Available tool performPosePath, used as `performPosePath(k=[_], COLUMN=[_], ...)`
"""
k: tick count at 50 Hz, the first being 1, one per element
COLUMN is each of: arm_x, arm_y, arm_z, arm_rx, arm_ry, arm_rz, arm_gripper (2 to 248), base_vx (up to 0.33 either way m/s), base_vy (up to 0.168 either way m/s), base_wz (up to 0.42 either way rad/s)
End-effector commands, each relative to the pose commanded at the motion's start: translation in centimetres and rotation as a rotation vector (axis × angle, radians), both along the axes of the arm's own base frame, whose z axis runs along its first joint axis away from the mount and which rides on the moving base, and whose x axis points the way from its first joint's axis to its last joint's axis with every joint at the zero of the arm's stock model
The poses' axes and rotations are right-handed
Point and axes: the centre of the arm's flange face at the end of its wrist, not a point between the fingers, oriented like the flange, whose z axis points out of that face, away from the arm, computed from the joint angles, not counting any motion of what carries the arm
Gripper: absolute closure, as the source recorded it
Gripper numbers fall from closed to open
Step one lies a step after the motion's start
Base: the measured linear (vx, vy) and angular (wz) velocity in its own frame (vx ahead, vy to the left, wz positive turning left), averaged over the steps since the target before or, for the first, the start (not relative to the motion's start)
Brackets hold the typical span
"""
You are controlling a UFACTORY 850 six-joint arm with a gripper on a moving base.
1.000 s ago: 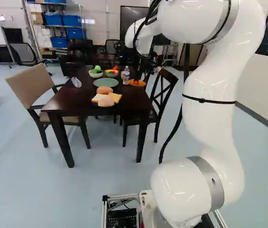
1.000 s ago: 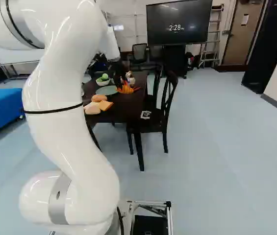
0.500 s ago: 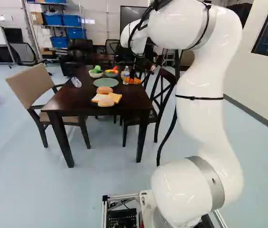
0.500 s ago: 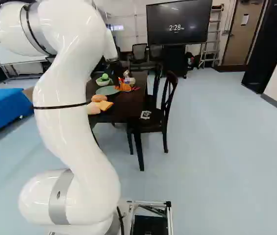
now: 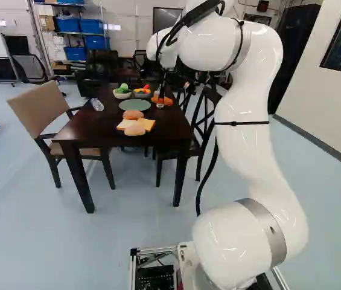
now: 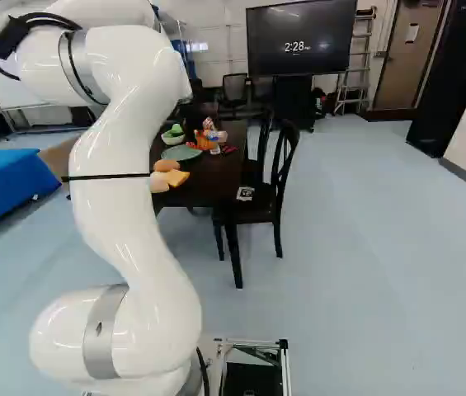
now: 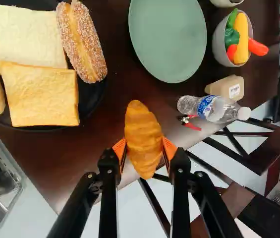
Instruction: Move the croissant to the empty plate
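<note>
At the table's right side in the left base view, my gripper [image 5: 162, 92] is small and dark, with the orange-brown croissant [image 5: 167, 101] at its tip. The wrist view shows the gripper [image 7: 143, 148] shut on the croissant [image 7: 142, 130], an orange pad pressing each flank. Ahead of the gripper lies the empty green plate [image 7: 168, 39], apart from the croissant. The same plate [image 6: 181, 153] is partly visible in the right base view.
A dark plate [image 7: 94, 96] holds bread slices and rolls. On the dark table [image 5: 89, 127] are a water bottle [image 7: 211, 108], a small tan block [image 7: 225, 88], a red-handled item [image 7: 193, 123] and a vegetable bowl [image 7: 219, 42]. Chairs [image 5: 40, 112] flank the table.
The arm has swung leftward in the left base view, carrying the croissant the same way in the gripper. The base and the table's other things have stayed put.
</note>
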Motion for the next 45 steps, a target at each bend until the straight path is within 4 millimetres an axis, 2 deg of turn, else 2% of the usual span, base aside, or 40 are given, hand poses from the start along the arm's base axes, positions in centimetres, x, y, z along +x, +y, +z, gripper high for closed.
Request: performPosePath(k=[29, 45], arm_x=[2.7, 2.8], arm_y=[2.7, 2.9], arm_z=[-0.9, -0.9], arm_rx=[-0.014, -0.014], arm_ry=[0.063, 0.061], arm_rz=[0.024, 0.026], arm_gripper=[135, 135], base_vx=[0.000, 0.000], base_vy=[0.000, 0.000], base_wz=[0.000, 0.000])
